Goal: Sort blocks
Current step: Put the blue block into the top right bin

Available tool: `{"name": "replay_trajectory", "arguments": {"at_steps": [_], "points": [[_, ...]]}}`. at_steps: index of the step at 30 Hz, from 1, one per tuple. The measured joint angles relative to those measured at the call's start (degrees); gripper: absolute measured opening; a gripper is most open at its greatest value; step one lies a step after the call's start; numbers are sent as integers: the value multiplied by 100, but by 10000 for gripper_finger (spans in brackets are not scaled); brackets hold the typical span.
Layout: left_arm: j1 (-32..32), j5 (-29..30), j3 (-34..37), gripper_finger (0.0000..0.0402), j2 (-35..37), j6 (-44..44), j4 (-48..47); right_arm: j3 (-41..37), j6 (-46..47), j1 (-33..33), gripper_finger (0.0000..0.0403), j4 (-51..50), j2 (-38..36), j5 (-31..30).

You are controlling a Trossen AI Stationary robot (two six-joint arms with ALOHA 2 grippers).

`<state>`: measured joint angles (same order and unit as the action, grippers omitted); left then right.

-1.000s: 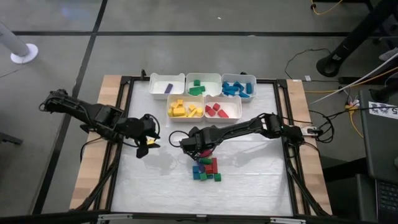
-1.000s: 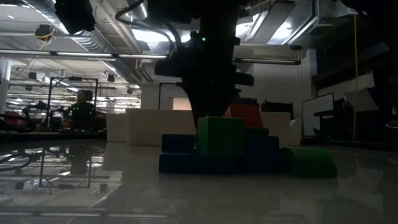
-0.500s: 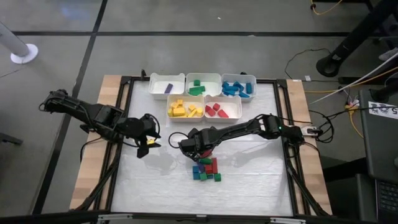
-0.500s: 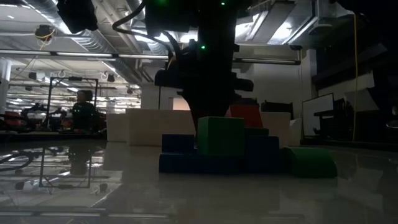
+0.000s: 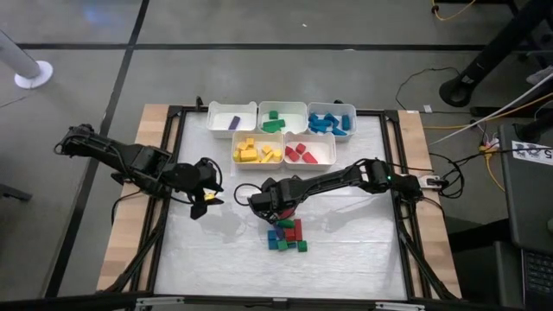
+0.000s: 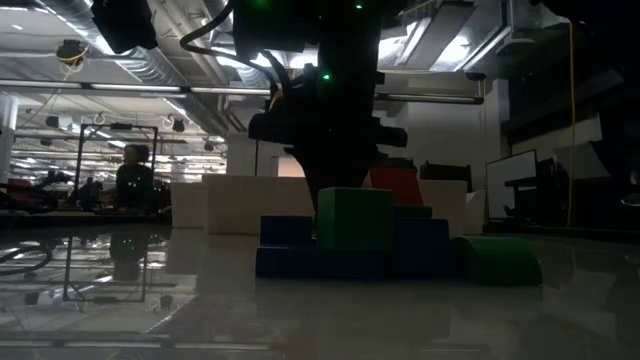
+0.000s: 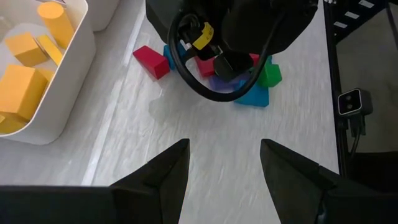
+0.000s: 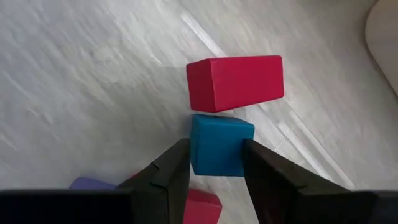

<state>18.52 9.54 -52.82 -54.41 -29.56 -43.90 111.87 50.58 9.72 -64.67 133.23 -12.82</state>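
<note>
The right end effector [image 8: 214, 163] hovers part open over a blue block [image 8: 220, 146] beside a red block [image 8: 235, 82]; the left end effector [image 7: 224, 163] hangs spread.

Blue cube [image 8: 220, 145] between dark fingers [image 8: 166, 180]; red block [image 8: 235, 81] beside; white bins [image 5: 233, 120]; yellow blocks [image 5: 257, 152].

I see five white bins [image 5: 233, 113] grouped along the far edge of the white bench [image 5: 346, 259], three behind and two in front. Wooden boards [image 5: 130, 225] flank the bench. Cables [image 5: 484, 142] trail over the grey floor [image 5: 259, 69] at right. In the low view, a person [image 6: 133, 183] stands far back in the room.
</note>
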Motion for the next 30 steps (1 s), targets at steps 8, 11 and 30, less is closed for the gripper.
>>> {"name": "replay_trajectory", "arguments": {"at_steps": [8, 11, 30], "points": [[0, 0, 0, 184, 0, 0, 0, 0, 6, 0, 145, 5, 0, 61], [0, 0, 0, 184, 0, -1, -1, 0, 8, -4, 145, 9, -3, 187], [-2, -2, -2, 184, 0, 85, -2, -9, 54, -20, 145, -13, -54, 431]]}}
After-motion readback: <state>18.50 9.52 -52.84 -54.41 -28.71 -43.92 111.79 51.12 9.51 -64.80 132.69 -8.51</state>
